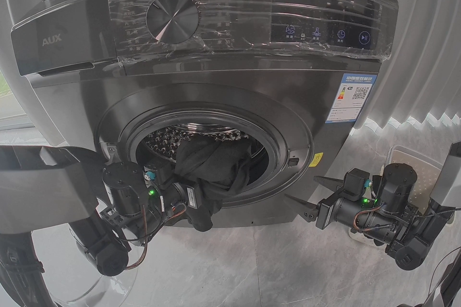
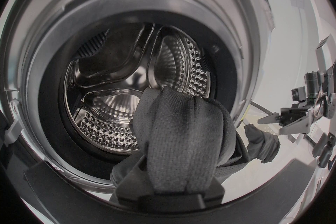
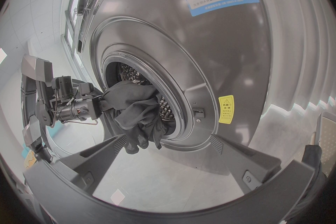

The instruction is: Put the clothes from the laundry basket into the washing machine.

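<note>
At the washer's mouth, the left gripper (image 1: 194, 200) sits at about 7 o'clock of the round opening, clamped on a dark garment (image 1: 211, 164) with its fingers buried in the bunched cloth. The left wrist view looks straight past that wad of fabric into the drum (image 2: 115, 95). The garment is only part of the way home. Most of it is heaped inside the opening, but a fold drapes over the door rim (image 1: 269, 188) at 6 o'clock and hangs down the front of the washing machine (image 1: 297, 97). So this is the loading step, mid-delivery by my reading. Over at 4 o'clock from the opening, the right gripper (image 1: 301, 187) hangs low above the floor with its jaws spread wide and nothing between them. The white laundry basket (image 1: 422, 169) sits just behind that arm, and what it holds I cannot tell. The next move calls for a deeper push toward the back of the drum before letting go, or that trailing fold may drag the lot back out over the rim.
</note>
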Available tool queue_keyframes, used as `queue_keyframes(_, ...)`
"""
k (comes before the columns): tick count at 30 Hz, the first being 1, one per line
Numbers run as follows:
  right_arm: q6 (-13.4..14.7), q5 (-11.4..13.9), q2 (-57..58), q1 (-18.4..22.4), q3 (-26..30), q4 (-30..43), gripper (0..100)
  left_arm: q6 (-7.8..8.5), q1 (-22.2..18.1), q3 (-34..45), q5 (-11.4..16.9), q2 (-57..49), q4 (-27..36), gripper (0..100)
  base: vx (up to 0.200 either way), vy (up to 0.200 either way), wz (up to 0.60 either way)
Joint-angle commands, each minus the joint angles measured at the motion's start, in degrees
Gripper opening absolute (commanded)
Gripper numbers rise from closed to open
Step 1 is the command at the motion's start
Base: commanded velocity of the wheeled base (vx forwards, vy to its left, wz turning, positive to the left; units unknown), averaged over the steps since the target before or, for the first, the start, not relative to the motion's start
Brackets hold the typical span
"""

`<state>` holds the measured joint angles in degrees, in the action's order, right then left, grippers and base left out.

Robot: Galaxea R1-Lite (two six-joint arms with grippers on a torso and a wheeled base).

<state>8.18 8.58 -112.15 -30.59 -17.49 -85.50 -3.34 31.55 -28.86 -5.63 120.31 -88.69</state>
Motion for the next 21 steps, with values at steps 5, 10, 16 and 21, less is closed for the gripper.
queue_keyframes(5, -0.01, 0.03, -0.35, -0.61, 0.09, -0.01, 100, 0.62, 0.71, 0.82, -0.96, 2.47, -0.08, 0, 0.04, 0.0, 0.0)
queue_keyframes(10, -0.01, 0.03, -0.35, -0.7, 0.09, -0.01, 100, 0.79, 1.5, 1.52, -1.93, 2.47, -0.08, 0, 0.0, 0.0, 0.0)
queue_keyframes(16, 0.08, -0.06, -0.26, -1.41, 0.09, -0.01, 100, -1.58, 1.85, 4.42, -3.86, 2.65, 0.0, 0, 0.0, 0.0, 0.0)
queue_keyframes(21, 0.08, -0.14, -0.26, -1.76, 0.09, -0.01, 100, -4.48, 1.5, 3.19, -2.1, 3.97, 0.0, 0, 0.0, 0.0, 0.0)
